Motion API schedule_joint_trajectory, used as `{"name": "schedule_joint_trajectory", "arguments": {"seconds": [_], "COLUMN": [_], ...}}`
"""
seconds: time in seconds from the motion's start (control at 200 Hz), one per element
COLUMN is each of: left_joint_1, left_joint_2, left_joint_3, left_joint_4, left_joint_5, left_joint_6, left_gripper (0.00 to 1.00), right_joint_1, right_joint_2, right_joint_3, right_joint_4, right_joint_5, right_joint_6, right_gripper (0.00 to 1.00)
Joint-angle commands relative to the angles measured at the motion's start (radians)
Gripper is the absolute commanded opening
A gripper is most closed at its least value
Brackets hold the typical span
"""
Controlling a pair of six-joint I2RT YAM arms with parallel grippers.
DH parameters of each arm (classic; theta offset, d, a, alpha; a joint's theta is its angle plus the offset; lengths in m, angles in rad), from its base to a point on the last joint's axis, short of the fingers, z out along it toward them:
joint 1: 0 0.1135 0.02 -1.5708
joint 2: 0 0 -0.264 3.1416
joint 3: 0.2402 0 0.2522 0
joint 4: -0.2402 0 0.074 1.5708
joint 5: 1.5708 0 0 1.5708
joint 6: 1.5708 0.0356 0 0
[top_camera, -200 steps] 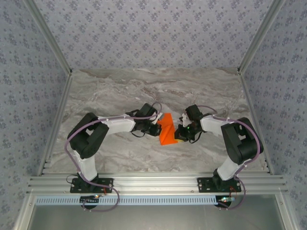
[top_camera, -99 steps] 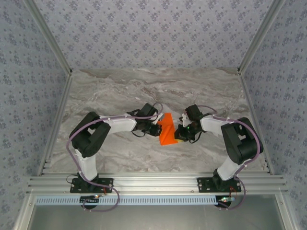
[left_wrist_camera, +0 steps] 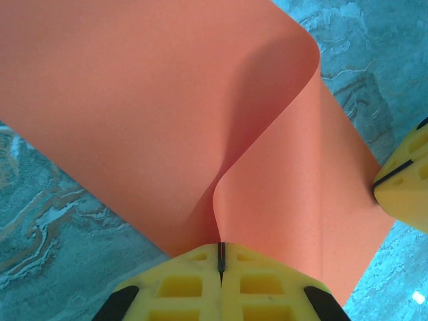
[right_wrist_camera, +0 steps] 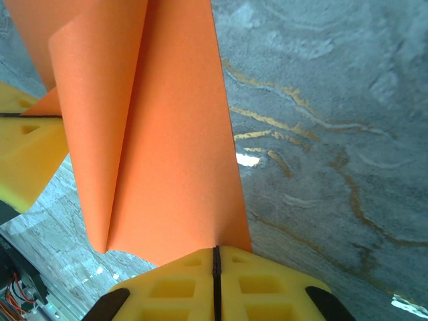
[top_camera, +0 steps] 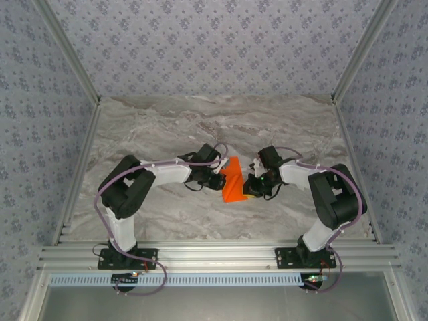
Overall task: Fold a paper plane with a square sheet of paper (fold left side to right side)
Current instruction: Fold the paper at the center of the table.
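At mid-bench (top_camera: 167, 127), paper: the square sheet of paper (top_camera: 234, 179) was curled over, half-folded, between both grippers.
Left gripper (left_wrist_camera: 220, 257): fingers pressed together, pinching one paper edge.
Right gripper (right_wrist_camera: 215, 262): pinching the opposite edge.

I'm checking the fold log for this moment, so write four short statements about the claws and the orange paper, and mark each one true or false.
1. The left claw is shut on the square sheet of paper. True.
2. The paper lies flat and untouched on the table. False: it curls over in a soft bend, and both claws hold it.
3. The right claw is shut on an edge of the paper. True.
4. The paper sits at the table's far left corner. False: it is near the middle of the table, between the two claws.
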Motion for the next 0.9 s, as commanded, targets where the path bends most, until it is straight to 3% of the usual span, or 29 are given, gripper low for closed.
{"name": "schedule_joint_trajectory", "arguments": {"seconds": [0.0,0.505,0.685,0.899], "left_joint_1": [0.005,0.003,0.002,-0.001], "left_joint_2": [0.027,0.04,0.042,0.042], "left_joint_3": [0.032,0.026,0.027,0.027], "left_joint_4": [-0.032,-0.06,-0.064,-0.068], "left_joint_5": [-0.005,-0.006,-0.006,-0.01], "left_joint_6": [0.026,0.04,0.041,0.043], "left_gripper": [0.0,0.0,0.0,0.0], "right_joint_1": [0.011,-0.025,-0.01,0.027], "right_joint_2": [0.036,-0.092,-0.046,0.043], "right_joint_3": [0.005,0.013,0.025,0.084], "right_joint_4": [-0.055,0.102,0.258,0.277], "right_joint_5": [0.04,-0.095,-0.132,-0.129], "right_joint_6": [-0.017,0.025,0.131,0.137], "right_gripper": [0.08,0.08,0.08,0.07]}}
